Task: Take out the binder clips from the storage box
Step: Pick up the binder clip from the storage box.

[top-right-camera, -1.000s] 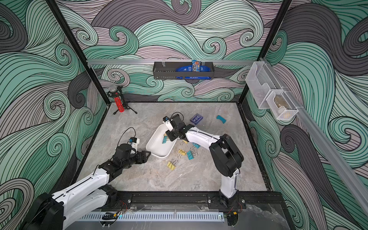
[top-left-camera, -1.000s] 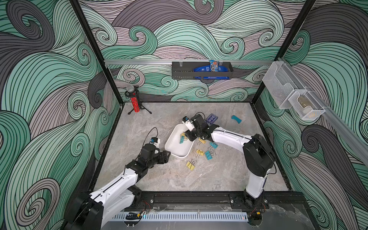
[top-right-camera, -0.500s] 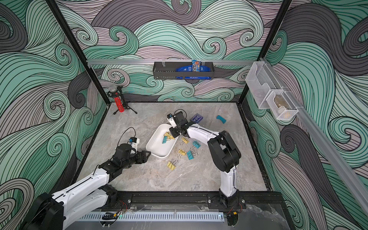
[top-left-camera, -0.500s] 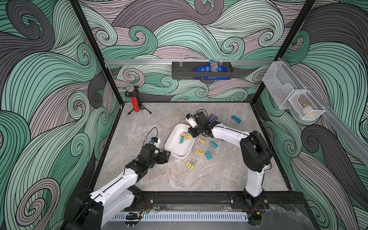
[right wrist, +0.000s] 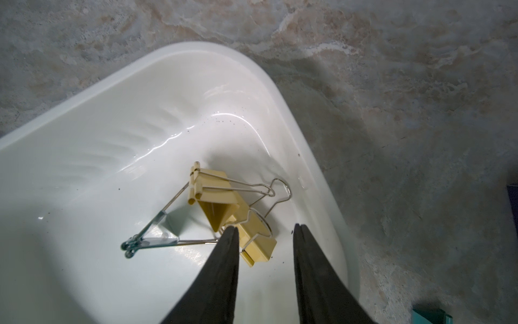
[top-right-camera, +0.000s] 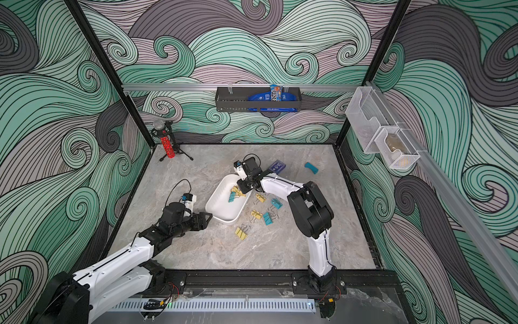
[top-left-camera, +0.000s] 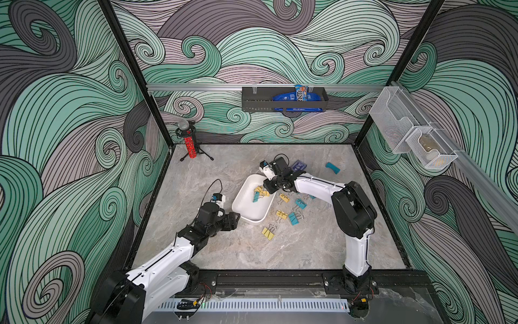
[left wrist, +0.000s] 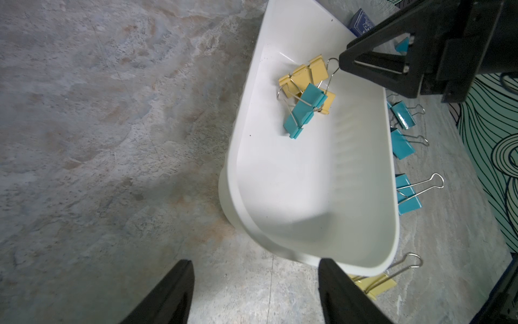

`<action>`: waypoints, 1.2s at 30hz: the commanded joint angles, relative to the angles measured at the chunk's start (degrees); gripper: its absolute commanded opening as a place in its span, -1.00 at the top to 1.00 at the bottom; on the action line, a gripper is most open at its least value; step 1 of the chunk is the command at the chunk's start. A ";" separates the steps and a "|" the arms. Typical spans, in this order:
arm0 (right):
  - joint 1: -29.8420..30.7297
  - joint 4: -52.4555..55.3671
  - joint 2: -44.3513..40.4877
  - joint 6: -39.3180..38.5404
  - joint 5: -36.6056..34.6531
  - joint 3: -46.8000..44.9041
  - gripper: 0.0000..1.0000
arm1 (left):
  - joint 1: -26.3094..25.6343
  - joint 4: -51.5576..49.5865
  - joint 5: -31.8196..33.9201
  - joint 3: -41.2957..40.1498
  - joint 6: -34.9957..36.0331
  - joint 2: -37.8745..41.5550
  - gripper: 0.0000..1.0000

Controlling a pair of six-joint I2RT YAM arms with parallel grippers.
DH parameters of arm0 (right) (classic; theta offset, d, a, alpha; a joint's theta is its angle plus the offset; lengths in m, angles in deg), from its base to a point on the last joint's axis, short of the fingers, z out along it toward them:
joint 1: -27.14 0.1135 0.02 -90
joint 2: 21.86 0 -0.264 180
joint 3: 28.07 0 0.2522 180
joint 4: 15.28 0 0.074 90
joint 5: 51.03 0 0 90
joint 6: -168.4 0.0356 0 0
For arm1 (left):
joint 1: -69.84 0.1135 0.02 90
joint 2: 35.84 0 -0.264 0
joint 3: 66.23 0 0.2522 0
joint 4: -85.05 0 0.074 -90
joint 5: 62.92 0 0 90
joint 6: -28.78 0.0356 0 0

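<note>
The white storage box (top-left-camera: 249,210) (top-right-camera: 224,209) lies mid-table, holding up to three tangled binder clips: one teal (left wrist: 304,110) and yellow ones (left wrist: 304,74) (right wrist: 215,193). My right gripper (right wrist: 265,227) (top-left-camera: 267,188) is down in the box's far end. It is open with a narrow gap, and one finger's inner face is against a yellow clip (right wrist: 258,238). My left gripper (left wrist: 255,262) (top-left-camera: 234,218) is open and empty at the box's near end. One of its fingers is by the end wall. Several more clips (top-left-camera: 293,218) (top-right-camera: 241,232) lie on the table right of the box.
A dark-blue card box (top-left-camera: 298,166) and a curved teal piece (top-left-camera: 332,167) lie behind the right arm. A red microphone on a tripod (top-left-camera: 190,143) stands in the back left corner. A black wall basket (top-left-camera: 283,99) and mesh baskets (top-left-camera: 412,134) hang on the walls.
My right gripper has shifted slightly within the box's far end and its jaws have narrowed. The left arm and the box have not moved.
</note>
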 commanded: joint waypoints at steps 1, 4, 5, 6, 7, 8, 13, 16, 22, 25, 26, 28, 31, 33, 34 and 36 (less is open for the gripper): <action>-0.34 -0.04 0.81 -0.04 0.99 1.45 0.30 | -0.26 -0.41 0.45 1.42 0.09 0.81 -0.46; -0.46 0.14 1.46 -0.19 1.34 1.86 0.29 | -0.28 -0.42 0.45 1.42 0.05 0.62 -0.46; -0.55 0.38 1.74 -0.15 1.38 2.12 0.29 | -0.30 -0.36 0.45 1.42 0.03 0.62 -0.46; -0.55 0.84 2.01 -0.30 1.65 2.45 0.29 | -0.27 -0.40 0.45 1.42 0.05 0.62 -0.46; -0.55 0.95 2.24 -0.39 1.87 2.57 0.29 | -0.31 -0.32 0.45 1.38 0.02 0.63 -0.45; -0.57 0.95 2.36 -0.39 2.18 2.51 0.29 | -0.26 -0.30 0.45 1.34 0.02 0.63 -0.46; -0.55 0.92 2.71 -0.56 4.01 2.59 0.30 | -0.28 -0.14 0.45 1.28 -0.09 0.50 -0.46; -0.48 0.93 2.90 -0.65 4.78 2.59 0.33 | -0.23 -0.18 0.45 1.25 -0.03 0.54 -0.46; -0.55 0.93 3.32 -1.01 5.87 2.50 0.39 | -0.29 -0.11 0.45 1.16 -0.14 0.45 -0.46; -0.53 0.95 3.02 -1.17 6.09 2.50 0.44 | -0.25 -0.05 0.45 1.07 -0.15 0.53 -0.46; -0.53 0.88 2.93 -1.27 6.14 2.59 0.46 | -0.30 -0.05 0.45 1.07 -0.10 0.50 -0.46; -0.55 0.93 2.67 -1.52 6.23 2.68 0.55 | -0.24 0.10 0.45 1.04 -0.10 0.44 -0.46; -0.47 0.94 2.18 -1.86 6.66 2.59 0.67 | -0.24 0.08 0.45 1.07 -0.10 0.31 -0.46; -0.34 0.94 1.83 -2.55 7.44 2.33 0.72 | -0.28 0.12 0.45 1.07 -0.13 0.32 -0.46; -0.27 0.92 1.74 -2.95 7.85 2.16 0.74 | -0.28 0.11 0.45 1.07 -0.16 0.34 -0.46; 0.04 0.95 1.39 -3.90 8.54 1.74 0.78 | -0.29 0.24 0.45 1.07 -0.15 0.34 -0.46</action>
